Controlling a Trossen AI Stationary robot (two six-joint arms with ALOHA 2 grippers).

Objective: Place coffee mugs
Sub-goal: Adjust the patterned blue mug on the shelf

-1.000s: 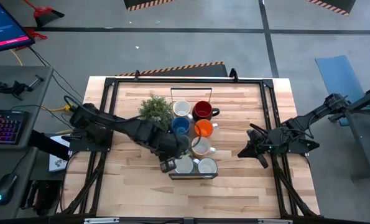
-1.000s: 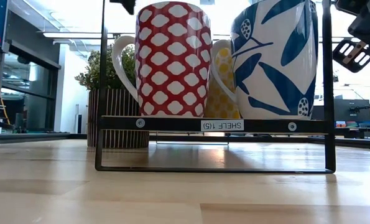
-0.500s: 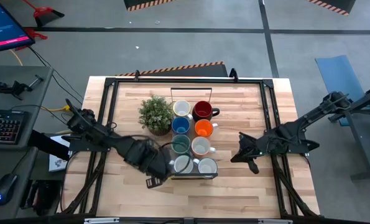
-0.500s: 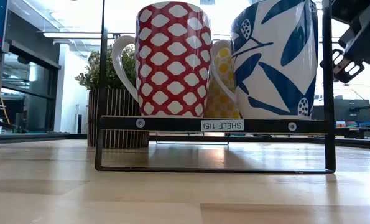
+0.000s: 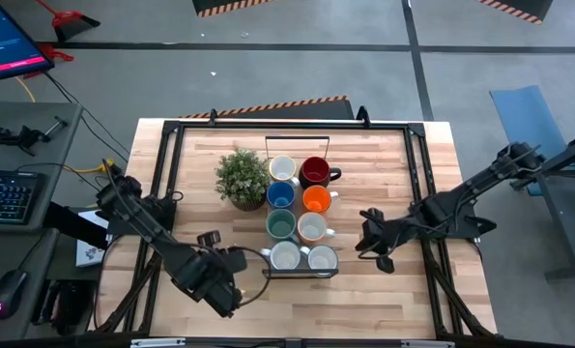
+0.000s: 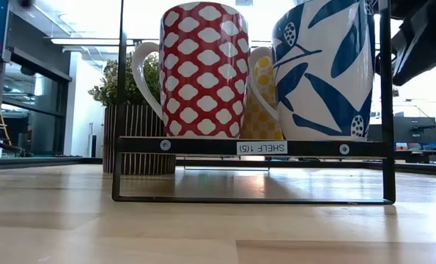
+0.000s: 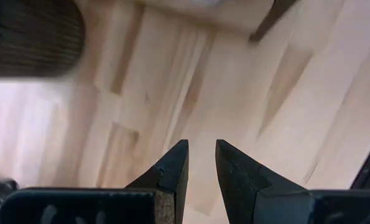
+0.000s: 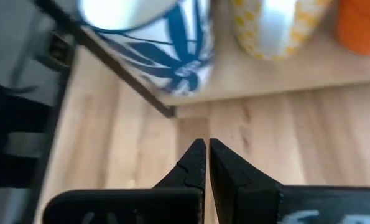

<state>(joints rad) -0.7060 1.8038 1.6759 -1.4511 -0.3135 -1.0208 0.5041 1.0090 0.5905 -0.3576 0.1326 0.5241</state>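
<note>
At front-left table edge: left claw (image 5: 231,293) withdrawn from mugs (image 5: 299,214).

High view straight down, low view level at tabletop, both sharing the shelf (image 6: 250,147), wrist views close.

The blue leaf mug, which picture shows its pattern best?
The low view: the blue leaf mug shows large side-on, upright on the black rack. The right wrist view catches it blurred beyond the right end effector. The high view shows only its white inside. The left wrist view misses it.
</note>
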